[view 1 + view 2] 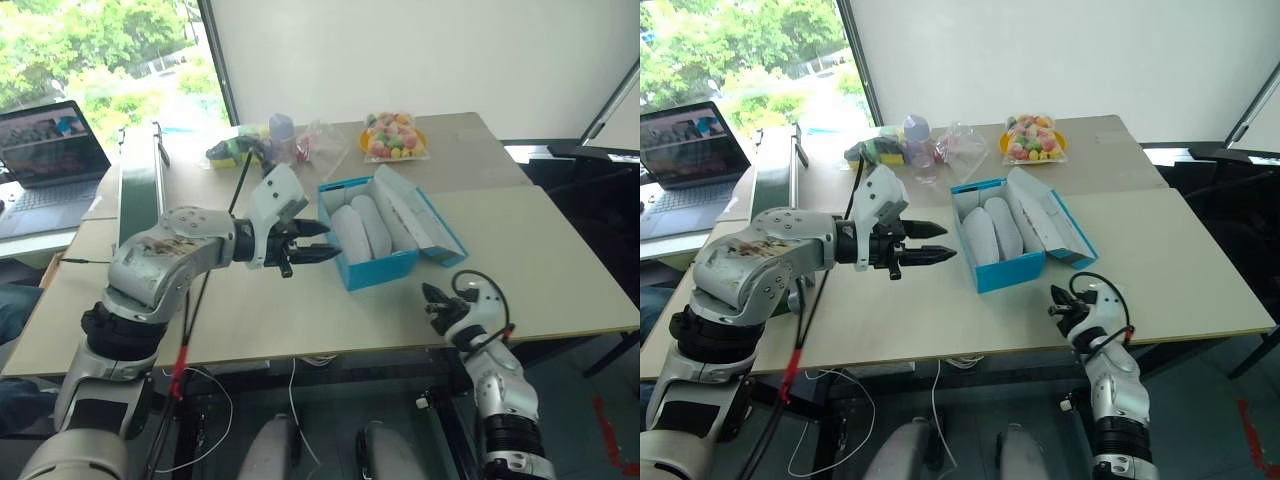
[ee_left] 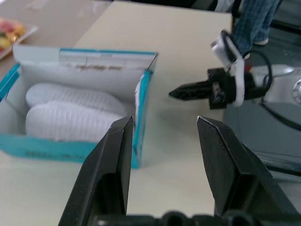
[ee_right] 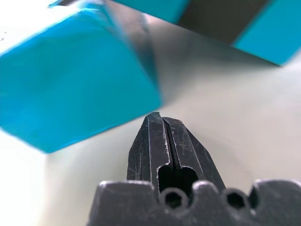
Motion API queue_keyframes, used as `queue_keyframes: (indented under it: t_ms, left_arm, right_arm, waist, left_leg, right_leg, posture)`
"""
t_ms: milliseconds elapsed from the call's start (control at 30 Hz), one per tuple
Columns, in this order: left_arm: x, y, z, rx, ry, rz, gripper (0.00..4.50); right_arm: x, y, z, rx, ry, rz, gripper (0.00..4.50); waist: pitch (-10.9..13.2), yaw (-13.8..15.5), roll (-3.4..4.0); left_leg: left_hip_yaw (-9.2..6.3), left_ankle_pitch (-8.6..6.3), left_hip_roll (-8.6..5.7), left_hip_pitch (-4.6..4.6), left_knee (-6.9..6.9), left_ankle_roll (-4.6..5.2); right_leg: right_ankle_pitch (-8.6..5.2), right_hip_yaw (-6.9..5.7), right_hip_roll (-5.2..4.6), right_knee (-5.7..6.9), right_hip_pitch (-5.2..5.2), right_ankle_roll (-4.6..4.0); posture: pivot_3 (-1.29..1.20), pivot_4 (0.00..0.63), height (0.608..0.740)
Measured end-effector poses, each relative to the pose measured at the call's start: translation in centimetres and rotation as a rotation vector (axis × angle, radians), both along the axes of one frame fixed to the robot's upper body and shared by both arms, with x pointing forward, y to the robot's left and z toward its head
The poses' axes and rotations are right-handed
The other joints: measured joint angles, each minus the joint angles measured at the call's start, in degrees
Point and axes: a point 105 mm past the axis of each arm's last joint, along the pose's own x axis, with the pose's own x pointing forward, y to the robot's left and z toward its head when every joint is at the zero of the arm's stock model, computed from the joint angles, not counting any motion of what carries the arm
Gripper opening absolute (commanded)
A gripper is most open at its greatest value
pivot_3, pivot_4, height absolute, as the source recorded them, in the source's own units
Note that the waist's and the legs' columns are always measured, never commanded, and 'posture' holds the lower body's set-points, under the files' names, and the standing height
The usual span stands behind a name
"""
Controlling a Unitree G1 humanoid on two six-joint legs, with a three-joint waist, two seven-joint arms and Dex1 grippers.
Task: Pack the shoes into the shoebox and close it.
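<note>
I judge the packing is done: both shoes (image 1: 362,232) lie side by side inside the shoebox (image 1: 380,270), pale ribbed soles up, so only the closing is left. The box is turquoise cardboard, whitish inside, and stands on the counter (image 1: 530,260) about the middle, nearer the front edge than the far one. Its lid (image 1: 415,218) hangs open, hinged on the right long side. My left pincer (image 1: 322,241) hovers just beside the box's left wall, its black pointed fingers spread and holding nothing. My right pincer (image 1: 431,297) is low near the front edge, pressed together and empty. Next I think the right one must get under the lid and fold it over
</note>
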Motion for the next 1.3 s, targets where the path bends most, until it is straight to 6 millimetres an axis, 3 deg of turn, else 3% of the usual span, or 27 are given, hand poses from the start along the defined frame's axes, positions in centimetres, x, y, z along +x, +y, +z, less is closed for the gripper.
queue_keyframes:
  t_ms: [67, 100, 133, 167, 200, 233, 267, 300, 333, 367, 400, 433, 467, 533, 567, 600, 633, 667, 700, 733, 767, 800, 833, 933, 1000, 1300]
  left_arm:
    - [0.0, 0.0, 0.0, 0.000, 0.000, 0.002, 2.28]
    - [0.0, 0.0, 0.0, -0.001, 0.000, 0.003, 2.28]
    - [0.0, 0.0, 0.1, -0.002, -0.004, 0.004, 2.28]
    - [0.0, -0.2, 0.4, -0.007, -0.013, 0.000, 2.28]
    - [0.1, -0.1, 0.2, -0.006, -0.008, 0.005, 2.28]
    - [0.1, 0.2, -0.1, -0.006, 0.003, 0.016, 2.28]
    - [0.4, 0.5, -0.5, 0.001, 0.017, 0.033, 2.28]
    - [0.3, 0.4, -0.3, -0.002, 0.011, 0.031, 2.28]
    - [0.3, 0.3, -0.2, -0.004, 0.004, 0.028, 2.28]
    - [0.2, 0.3, -0.1, -0.004, 0.000, 0.027, 2.28]
    - [0.2, 0.3, -0.1, -0.005, 0.001, 0.027, 2.28]
    - [0.2, 0.4, -0.1, -0.006, 0.001, 0.030, 2.28]
    - [0.3, 0.4, 0.0, -0.008, -0.003, 0.031, 2.28]
    - [0.3, 0.4, 0.2, -0.011, -0.009, 0.034, 2.28]
    - [0.3, 0.4, 0.0, -0.012, -0.003, 0.035, 2.28]
    - [0.3, 0.4, -0.1, -0.010, 0.003, 0.035, 2.28]
    - [0.3, 0.4, 0.0, -0.011, -0.003, 0.034, 2.28]
    - [0.3, 0.4, 0.0, -0.011, -0.004, 0.033, 2.28]
    - [0.3, 0.4, 0.0, -0.011, -0.003, 0.033, 2.28]
    - [0.3, 0.4, 0.0, -0.011, -0.003, 0.033, 2.28]
    - [0.3, 0.4, 0.0, -0.012, -0.003, 0.033, 2.28]
    - [0.3, 0.4, 0.0, -0.013, -0.004, 0.034, 2.28]
    - [0.3, 0.5, 0.1, -0.014, -0.006, 0.037, 2.28]
    - [0.5, 0.5, 0.1, -0.018, -0.004, 0.045, 2.28]
    - [0.5, 0.5, 0.1, -0.019, -0.006, 0.048, 2.28]
    - [0.6, 0.6, 0.2, -0.024, -0.011, 0.064, 2.28]
  right_arm:
    - [0.1, -0.1, 0.2, -0.003, 0.000, -0.009, 0.01]
    - [0.2, -0.1, 0.2, -0.008, 0.002, -0.013, 0.01]
    - [0.2, 0.1, 0.4, -0.009, -0.001, -0.012, 0.01]
    - [0.3, 0.0, 0.8, -0.020, -0.014, -0.020, 0.01]
    - [0.5, -0.1, 1.2, -0.027, -0.022, -0.022, 0.01]
    - [0.9, 0.1, 1.5, -0.027, -0.024, -0.018, 0.01]
    - [1.2, 0.9, 1.8, -0.021, -0.027, -0.004, 0.01]
    - [1.3, 1.4, 1.8, -0.018, -0.025, 0.010, 0.01]
    - [1.4, 1.6, 2.2, -0.022, -0.032, 0.018, 0.01]
    - [1.4, 1.6, 2.5, -0.025, -0.042, 0.018, 0.01]
    - [1.5, 1.5, 2.7, -0.029, -0.045, 0.014, 0.01]
    - [1.5, 1.5, 2.6, -0.030, -0.042, 0.010, 0.01]
    - [1.5, 1.5, 2.7, -0.031, -0.042, 0.007, 0.01]
    - [1.5, 1.4, 2.9, -0.033, -0.049, 0.003, 0.01]
    - [1.5, 1.3, 2.9, -0.034, -0.044, -0.002, 0.01]
    - [1.5, 1.5, 2.6, -0.031, -0.030, -0.002, 0.01]
    - [1.6, 1.7, 2.6, -0.030, -0.025, 0.000, 0.01]
    - [1.6, 1.8, 2.6, -0.031, -0.023, -0.002, 0.01]
    - [1.9, 1.6, 2.9, -0.033, -0.027, -0.015, 0.01]
    - [2.0, 1.6, 3.1, -0.034, -0.033, -0.020, 0.01]
    - [2.3, 1.5, 3.6, -0.036, -0.042, -0.039, 0.01]
    - [2.6, 1.3, 4.0, -0.037, -0.050, -0.054, 0.01]
    - [3.0, 1.1, 4.5, -0.040, -0.058, -0.081, 0.01]
    - [4.4, -0.7, 5.9, -0.038, -0.058, -0.220, 0.01]
    - [5.1, -1.7, 6.1, -0.029, -0.036, -0.294, 0.01]
    - [7.5, -4.3, 6.7, -0.042, 0.049, -0.470, 0.01]
  waist:
    - [0.15, -0.12, 0.37]
    - [0.17, -0.72, 1.12]
    - [-0.29, -1.30, 2.00]
    - [-0.50, -1.49, 1.62]
    - [-0.71, 0.08, 0.44]
    - [-0.29, 0.33, 0.35]
    - [-0.20, 0.48, 0.21]
    - [-0.14, 1.03, 0.11]
    - [-0.15, 1.75, 0.26]
    - [-0.15, 1.80, 0.44]
    - [-0.06, 1.68, 0.55]
    - [-0.01, 1.60, 0.70]
    - [-0.13, 1.42, 0.80]
    - [-0.32, 1.57, 0.57]
    - [-0.35, 1.85, 0.21]
    - [-0.22, 2.09, 0.03]
    - [-0.17, 2.29, -0.07]
    - [-0.15, 2.29, -0.05]
    - [-0.10, 2.03, 0.07]
    - [-0.06, 1.86, 0.14]
    - [-0.04, 1.58, 0.24]
    - [-0.06, 1.47, 0.24]
    - [-0.07, 1.37, 0.22]
    - [-0.07, 1.67, 0.17]
    - [-0.07, 1.79, 0.17]
    - [-0.05, 1.98, 0.14]
  left_leg:
    - [-0.66, -0.27, 0.91, -0.07, 1.78, 0.36]
    - [-1.52, -0.42, 1.36, -0.75, 2.37, 0.47]
    - [-1.78, -0.44, 1.43, -2.48, 1.66, 0.46]
    - [-0.27, -0.36, 0.62, -3.22, 0.41, 0.33]
    - [1.21, 0.18, -0.28, -2.25, -2.31, -0.49]
    - [1.24, 1.23, -0.86, -1.61, -4.25, -1.98]
    - [1.53, 2.18, -1.22, -0.96, -5.80, -3.56]
    - [2.04, 3.07, -0.31, -0.52, -4.78, -4.63]
    - [2.02, 3.10, 0.69, -0.50, -1.91, -4.27]
    - [1.74, 3.03, 1.31, -0.39, -0.31, -2.80]
    - [1.28, 2.46, 1.40, -0.43, 0.37, -0.47]
    - [0.53, 1.70, 1.33, -0.71, 0.88, 1.01]
    - [0.40, 1.29, 1.18, -1.17, 0.75, 1.62]
    - [0.67, 1.26, 0.08, -1.92, -0.18, 1.67]
    - [0.97, 1.37, -1.18, -1.91, -1.34, 1.50]
    - [1.06, 1.99, -2.04, -1.34, -3.00, 0.56]
    - [1.25, 2.52, -2.08, -1.31, -3.02, -0.21]
    - [1.46, 2.98, -1.60, -1.41, -2.69, -0.82]
    - [1.49, 3.09, -0.96, -1.68, -1.56, -0.80]
    - [1.44, 3.21, -0.69, -1.75, -1.04, -0.54]
    - [1.01, 3.11, -0.48, -1.79, -0.61, 0.73]
    - [0.67, 2.89, -0.66, -1.77, -0.51, 1.87]
    - [0.36, 2.70, -0.93, -1.88, -0.57, 2.18]
    - [-0.08, 2.72, -2.14, -1.99, -1.05, 2.24]
    - [-0.23, 3.51, -2.33, -1.97, -1.12, 3.29]
    - [-0.09, 3.89, -2.33, -1.98, -1.06, 3.60]
  right_leg:
    - [0.02, -1.84, -0.45, -0.04, 0.85, 0.00]
    - [0.23, -2.72, -0.19, -0.69, 1.75, 0.38]
    - [0.97, -2.76, 1.29, -0.64, 1.50, 1.11]
    - [0.83, -2.69, 1.53, 2.57, 0.98, 1.25]
    - [-3.74, -2.33, 1.54, 1.87, 1.87, -0.75]
    - [-3.96, -0.98, 1.26, 1.14, 1.61, -0.86]
    - [-3.32, -0.91, 0.01, 0.46, 1.66, -0.90]
    - [-3.18, -1.06, 0.12, 0.46, 1.69, -1.10]
    - [-3.04, -1.57, 0.38, 0.47, 1.95, -1.46]
    - [-3.03, -2.20, 0.38, 0.47, 2.25, -1.34]
    - [-3.09, -2.76, 0.27, 0.42, 2.71, -0.79]
    - [-2.95, -2.74, 0.49, 0.19, 3.26, -0.04]
    - [-2.81, -2.54, 0.68, 0.05, 3.40, 0.48]
    - [-2.90, -1.54, 1.29, 0.99, 2.20, 0.65]
    - [-3.44, -0.34, 1.32, 1.17, 1.55, 0.71]
    - [-3.32, 0.94, 0.74, 0.71, 0.71, 0.76]
    - [-2.93, 1.14, -0.02, 0.61, 0.69, 0.18]
    - [-2.92, 0.91, 0.02, 0.61, 0.82, 0.02]
    - [-2.98, 0.43, 0.30, 0.61, 1.23, -0.10]
    - [-3.00, 0.19, 0.37, 0.60, 1.47, -0.10]
    - [-3.10, -0.21, 0.54, 0.60, 1.96, 0.17]
    - [-3.05, -0.21, 0.60, 0.36, 2.09, 0.70]
    - [-2.91, -0.07, 0.63, 0.03, 1.95, 1.39]
    - [-2.54, 0.72, 0.46, -0.06, 0.95, 1.98]
    - [-2.14, 0.80, 0.53, 0.09, 0.73, 1.94]
    - [-2.07, 1.80, 0.77, 0.13, 0.72, 1.98]
  posture:
    - [0.00, 0.150, 0.739]
    - [0.00, 0.150, 0.739]
    - [0.00, 0.150, 0.739]
    - [0.00, 0.150, 0.739]
    - [0.00, 0.150, 0.739]
    - [0.00, 0.150, 0.739]
    - [0.00, 0.150, 0.739]
    - [0.00, 0.150, 0.739]
    - [0.00, 0.150, 0.739]
    - [0.00, 0.150, 0.739]
    - [0.00, 0.150, 0.739]
    - [0.00, 0.150, 0.739]
    - [0.00, 0.150, 0.739]
    - [0.00, 0.150, 0.739]
    - [0.00, 0.150, 0.739]
    - [0.00, 0.150, 0.739]
    - [0.00, 0.150, 0.739]
    - [0.00, 0.150, 0.739]
    - [0.00, 0.150, 0.739]
    - [0.00, 0.150, 0.739]
    - [0.00, 0.150, 0.739]
    - [0.00, 0.150, 0.739]
    - [0.00, 0.150, 0.739]
    - [0.00, 0.150, 0.739]
    - [0.00, 0.150, 0.739]
    - [0.00, 0.150, 0.739]
